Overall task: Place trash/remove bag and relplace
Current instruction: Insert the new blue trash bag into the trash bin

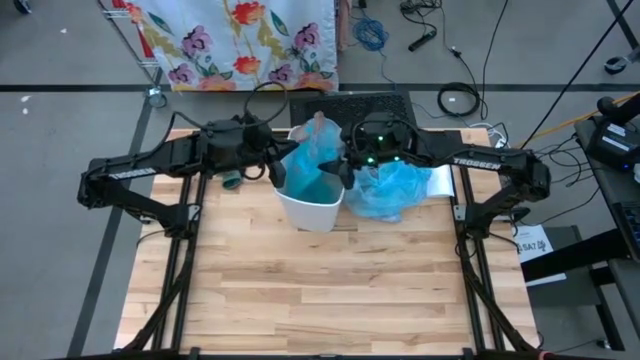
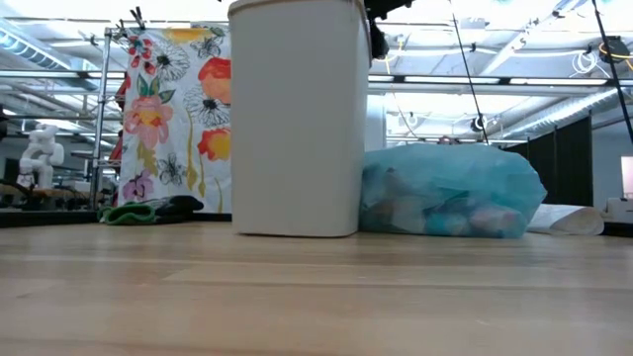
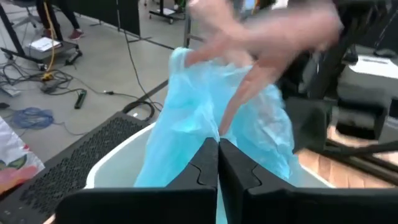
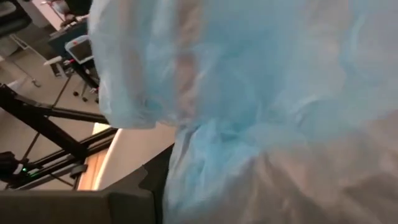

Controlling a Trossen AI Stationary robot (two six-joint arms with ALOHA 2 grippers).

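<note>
- Hanging over the white bin [image 1: 312, 208] at the far middle of the wooden surface [image 1: 320, 290], a fresh light-blue bag [image 1: 305, 165] is draped into the bin's mouth, part inside, part standing up above the rim.
- Left pincer [image 3: 218, 163] sits at the bin's left rim with its 2 fingers pressed together; the blue film lies right at their tips, and it seems pinched between them, though the wrist view does not show the seam clearly enough to be sure.
- Right pincer [image 1: 350, 163] is at the bin's right rim among the blue plastic; its own wrist view is filled with film, but its fingers are partly spread.
- A filled blue bag [image 2: 450, 193] rests on the surface just beside the bin on its right, touching or nearly touching its wall; pale and pinkish lumps, the trash [image 2: 465, 216], show through the film.
- Handling, as a judgement: the new liner is very light, limp and slippery, so it will sag, cling and slide out of a weak pinch. Best held at its open hem, 1 pincer on each side, then stretched outward and folded over the rim.
- The full bag looks soft and light but could tear easily; it is best taken by its gathered neck, not its belly.
- A dark green thing [image 1: 231, 182] lies left of the bin.
</note>
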